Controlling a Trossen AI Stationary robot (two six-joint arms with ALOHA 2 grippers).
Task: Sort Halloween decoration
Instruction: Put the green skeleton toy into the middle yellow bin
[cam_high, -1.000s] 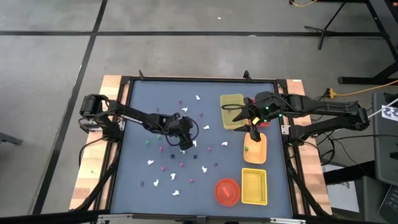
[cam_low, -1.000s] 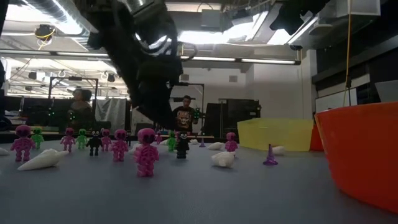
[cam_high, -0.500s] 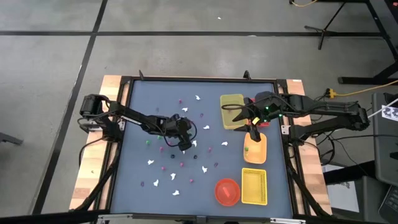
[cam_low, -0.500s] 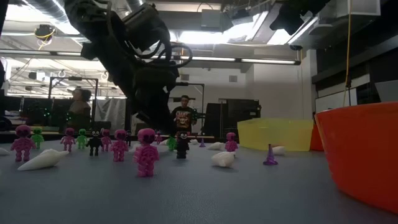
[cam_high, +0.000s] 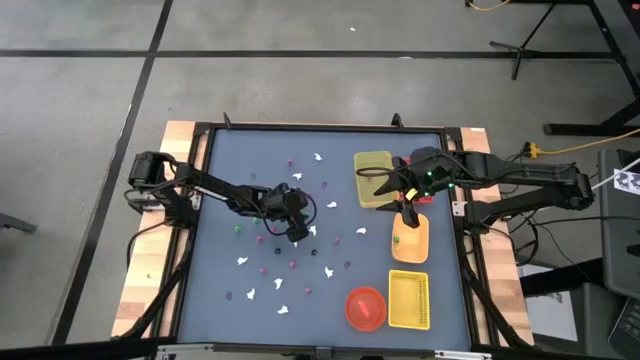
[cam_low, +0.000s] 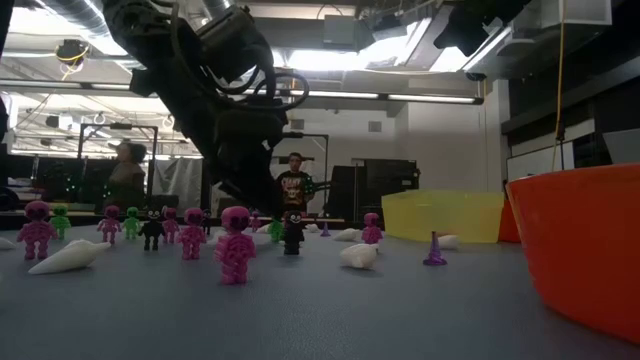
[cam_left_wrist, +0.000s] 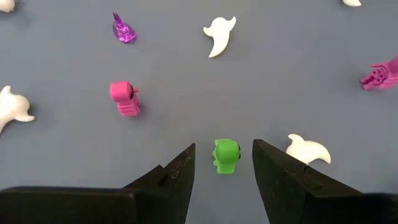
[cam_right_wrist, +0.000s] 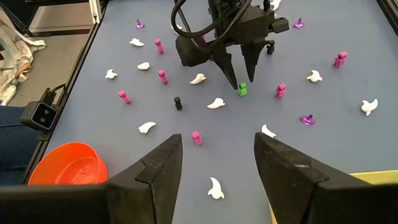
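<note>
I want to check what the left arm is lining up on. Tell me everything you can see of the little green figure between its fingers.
The green figure is a tiny, one-colour bright green piece that looks like moulded plastic, with a rounded head and a stubby, ribbed body. It stands on the grey table, near the middle of the scattered pieces. The left gripper is open, one dark finger on each side of the figure with a gap showing at both, so nothing but the table appears to touch it. A white ghost lies close by, apart from it.
</note>
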